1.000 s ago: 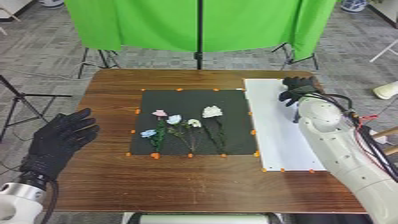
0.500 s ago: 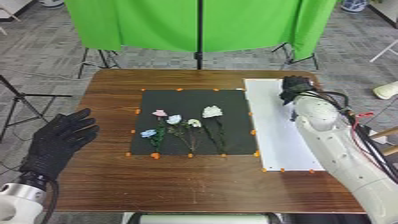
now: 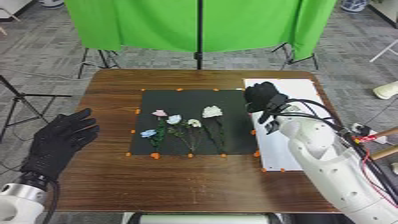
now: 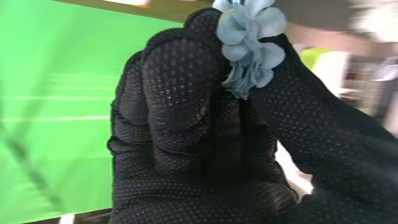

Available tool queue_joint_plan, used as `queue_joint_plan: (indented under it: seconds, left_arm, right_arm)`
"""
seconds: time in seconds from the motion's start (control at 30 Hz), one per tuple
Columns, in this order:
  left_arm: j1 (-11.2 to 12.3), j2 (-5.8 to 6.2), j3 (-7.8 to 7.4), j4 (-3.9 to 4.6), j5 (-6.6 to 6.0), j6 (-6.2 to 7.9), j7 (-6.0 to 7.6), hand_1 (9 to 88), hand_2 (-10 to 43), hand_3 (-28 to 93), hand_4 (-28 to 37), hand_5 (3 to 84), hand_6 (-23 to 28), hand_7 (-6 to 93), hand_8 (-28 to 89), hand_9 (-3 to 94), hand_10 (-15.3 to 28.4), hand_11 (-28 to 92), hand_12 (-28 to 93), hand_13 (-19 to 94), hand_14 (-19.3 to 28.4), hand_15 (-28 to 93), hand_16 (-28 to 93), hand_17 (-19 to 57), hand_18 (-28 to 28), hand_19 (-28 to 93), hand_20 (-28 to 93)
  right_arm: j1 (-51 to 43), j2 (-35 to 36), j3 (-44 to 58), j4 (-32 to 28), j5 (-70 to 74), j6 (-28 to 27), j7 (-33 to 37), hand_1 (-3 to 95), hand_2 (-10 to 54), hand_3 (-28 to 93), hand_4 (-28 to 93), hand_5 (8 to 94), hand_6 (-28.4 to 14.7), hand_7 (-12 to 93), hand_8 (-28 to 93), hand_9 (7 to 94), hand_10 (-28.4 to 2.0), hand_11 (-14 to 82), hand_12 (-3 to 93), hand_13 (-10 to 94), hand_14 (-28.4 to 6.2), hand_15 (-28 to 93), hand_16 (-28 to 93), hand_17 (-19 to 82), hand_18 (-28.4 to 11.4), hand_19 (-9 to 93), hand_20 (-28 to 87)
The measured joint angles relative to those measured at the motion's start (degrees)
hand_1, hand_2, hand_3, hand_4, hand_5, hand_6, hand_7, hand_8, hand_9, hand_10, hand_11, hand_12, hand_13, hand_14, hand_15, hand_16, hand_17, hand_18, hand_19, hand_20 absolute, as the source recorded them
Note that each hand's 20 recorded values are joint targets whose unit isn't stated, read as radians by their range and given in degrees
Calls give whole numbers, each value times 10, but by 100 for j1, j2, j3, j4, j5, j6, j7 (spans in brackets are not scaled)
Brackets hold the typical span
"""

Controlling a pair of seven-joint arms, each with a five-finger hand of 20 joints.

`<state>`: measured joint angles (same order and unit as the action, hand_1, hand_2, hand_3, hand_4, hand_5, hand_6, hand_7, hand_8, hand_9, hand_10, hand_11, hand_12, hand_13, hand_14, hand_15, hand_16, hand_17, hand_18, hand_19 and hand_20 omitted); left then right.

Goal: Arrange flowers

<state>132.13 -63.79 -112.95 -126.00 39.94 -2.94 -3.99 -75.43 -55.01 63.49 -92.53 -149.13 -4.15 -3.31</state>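
We have our right hand [image 3: 262,96] at the upper right of the head view, over the edge of the white board [image 3: 282,150] nearest the black sheet [image 3: 182,100]. Its fingers [image 4: 173,75] are curled towards the palm and drawn in to meet the thumb [image 4: 306,95], pinching a pale blue flower [image 4: 253,42] between them near their tips.

At the centre of the frame, five flowers lie on the black sheet, their stems running towards the lower part of the frame. We see a pink flower [image 3: 160,113] at the left, with a blue flower [image 3: 148,133] below it; a pale flower [image 3: 173,119] and a cream flower [image 3: 194,122] sit between these and the larger white flower [image 3: 211,111] at the right. Orange marks line the sheet's edges on the brown bench [image 3: 178,192].

Our left hand [image 3: 58,142] is at the left of the frame, well apart from the flowers, palm open and fingers extended, holding nothing.
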Motion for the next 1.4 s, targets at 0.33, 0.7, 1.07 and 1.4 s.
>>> queue_joint_plan:
  seconds: [0.33, 0.7, 1.07, 1.4]
  left_arm:
    - [7, 8, -7, 9, -2, -96, 29, 216, 13, 700, -283, 362, 46, 243, -128, 295, 133, 334, 142, 223, 152, 501, -46, -86, 211, 498, 66]
    - [-1, 9, -19, 27, -2, -129, 7, 218, 15, 700, -283, 362, 46, 243, -128, 295, 133, 334, 142, 223, 152, 502, -47, -86, 211, 498, 66]
    - [-91, 35, 33, 86, -2, -184, -13, 218, 15, 700, -283, 361, 46, 244, -128, 295, 134, 336, 141, 223, 152, 502, -47, -85, 211, 499, 66]
    - [-68, 26, 23, 81, 1, -224, -10, 219, 15, 701, -283, 361, 46, 245, -129, 295, 133, 335, 141, 223, 152, 501, -47, -85, 211, 499, 65]
  right_arm:
    - [-351, -42, -91, -312, 55, -8, -1, 481, -95, 892, -283, 721, 14, 481, -154, 888, -37, 171, 465, 820, -2, 495, 345, 322, -147, 770, 342]
    - [-820, -25, -34, -582, -57, 35, 68, 436, -95, 864, -283, 660, 9, 529, -151, 838, -38, 209, 475, 772, -7, 532, 336, 301, -151, 765, 357]
    - [-1033, -62, -126, -629, -70, 225, 234, 309, -95, 867, -283, 616, 18, 448, -189, 712, -69, 398, 310, 670, -37, 600, 225, 273, -159, 758, 386]
    - [-1239, -112, 78, -811, 135, 184, 311, 136, -95, 853, -283, 560, -16, 380, -233, 618, -106, 452, 275, 569, -72, 663, 231, 237, -178, 762, 410]
